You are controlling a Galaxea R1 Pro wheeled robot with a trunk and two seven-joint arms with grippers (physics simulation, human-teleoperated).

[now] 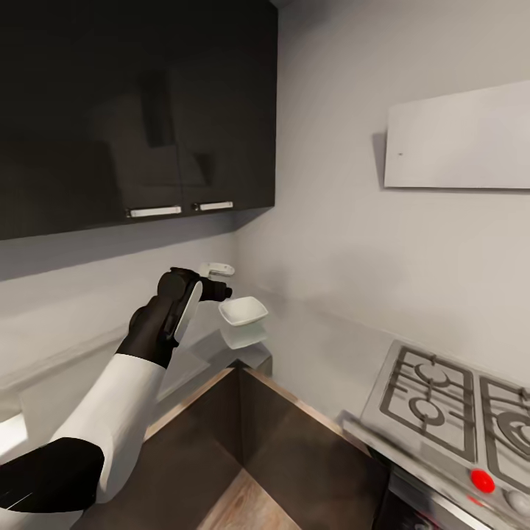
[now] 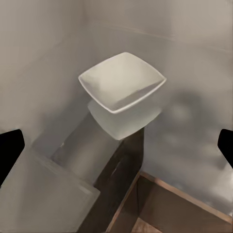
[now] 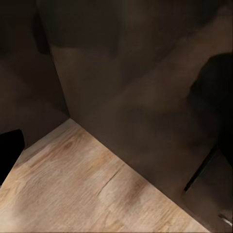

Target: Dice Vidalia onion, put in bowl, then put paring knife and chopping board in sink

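The white square bowl sits empty on the glossy grey countertop, in the corner where two walls meet, with its reflection under it. My left gripper hovers just short of the bowl and above it. It is open, with its fingertips wide apart and nothing between them. My right gripper is low, facing the wooden floor and dark cabinet fronts, and is open and empty. The onion, chopping board, paring knife and sink are out of view.
A steel gas hob with a red knob lies at the right. Dark wall cabinets hang over the left counter, and a white hood panel is on the right wall. Dark base cabinets enclose a wedge of wooden floor.
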